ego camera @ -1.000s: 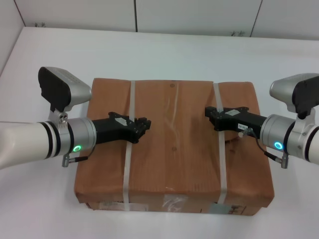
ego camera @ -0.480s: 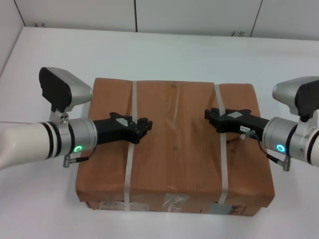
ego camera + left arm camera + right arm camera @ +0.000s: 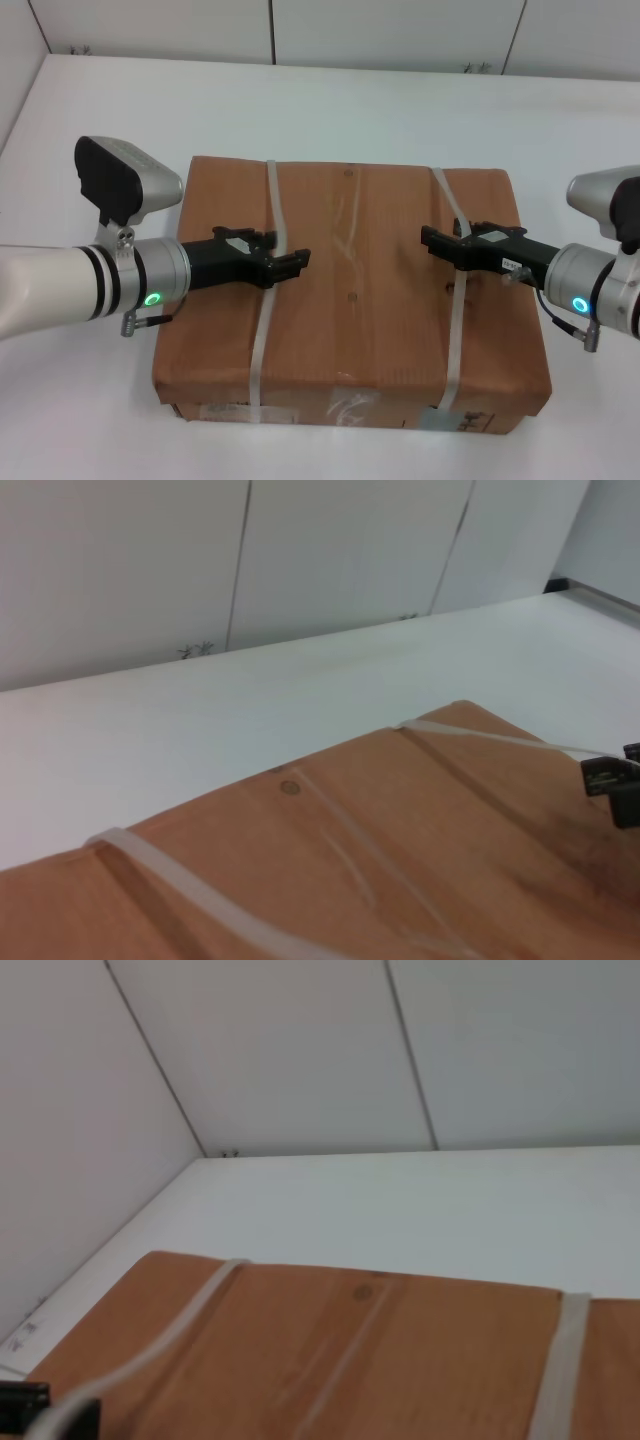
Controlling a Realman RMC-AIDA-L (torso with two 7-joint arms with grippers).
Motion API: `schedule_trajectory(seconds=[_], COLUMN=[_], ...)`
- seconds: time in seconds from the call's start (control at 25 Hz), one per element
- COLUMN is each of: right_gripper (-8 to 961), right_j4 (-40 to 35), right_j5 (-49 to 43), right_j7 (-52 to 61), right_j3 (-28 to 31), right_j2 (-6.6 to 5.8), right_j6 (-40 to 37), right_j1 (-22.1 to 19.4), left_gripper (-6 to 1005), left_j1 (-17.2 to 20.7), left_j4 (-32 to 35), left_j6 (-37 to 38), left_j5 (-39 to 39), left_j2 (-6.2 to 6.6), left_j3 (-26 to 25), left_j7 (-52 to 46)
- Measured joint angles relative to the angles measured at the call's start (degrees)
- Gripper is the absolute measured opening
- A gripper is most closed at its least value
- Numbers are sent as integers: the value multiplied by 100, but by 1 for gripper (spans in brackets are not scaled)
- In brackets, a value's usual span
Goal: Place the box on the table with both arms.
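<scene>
Box (image 3: 350, 290) sits flat on the white surface (image 3: 330, 100), brown paper side up, labels and tape along the edge nearest us. Compared with a second ago, both straps now look slacker. The left strap (image 3: 268, 300) kinks toward the left claw (image 3: 283, 262), and the right strap (image 3: 453, 300) bends where the right claw (image 3: 447, 243) meets it. The right arm has also slid outward, so its elbow housing is partly past the frame edge, while the left claw has nudged a bit toward the middle.

We read each claw as partly open at its strap, fingers moving apart. The left wrist view shows the far strap lifted in a thin arc over the paper by the other claw, and the right wrist view shows the same thing mirrored.

Room-wise we've got lots of bare surface behind the box and to both sides, and less in front. The surface's far edge runs along a pale panelled wall (image 3: 400, 30), with another wall (image 3: 15, 70) closing in at the far left corner.
</scene>
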Motion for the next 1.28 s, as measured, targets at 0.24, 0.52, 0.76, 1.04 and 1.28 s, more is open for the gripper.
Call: schedule_trajectory(seconds=[0.24, 0.52, 0.76, 1.04, 1.28], right_gripper=[690, 838, 887, 889, 887], right_j4=[-105, -320, -885, -1402, -1750], right_j5=[0, -3, -25, -418, -883], right_j7=[1, 2, -185, -953, -1103], right_j3=[201, 369, 351, 313, 304], right_j2=[-1, 0, -10, -49, -53], right_j6=[9, -202, -1697, -3750, -4831], right_j1=[-151, -447, -920, -1106, -1127], left_gripper=[508, 770, 828, 823, 818], left_j1=[7, 97, 280, 796, 849], left_j4=[-19, -36, -489, -1135, -1222], left_j6=[-115, 45, 1550, 4894, 5756], left_j5=[-65, -337, -618, -850, -625], left_j2=[9, 45, 68, 373, 594], left_j3=[-54, -61, -59, 22, 28], left_j7=[-43, -35, 112, 1013, 1243])
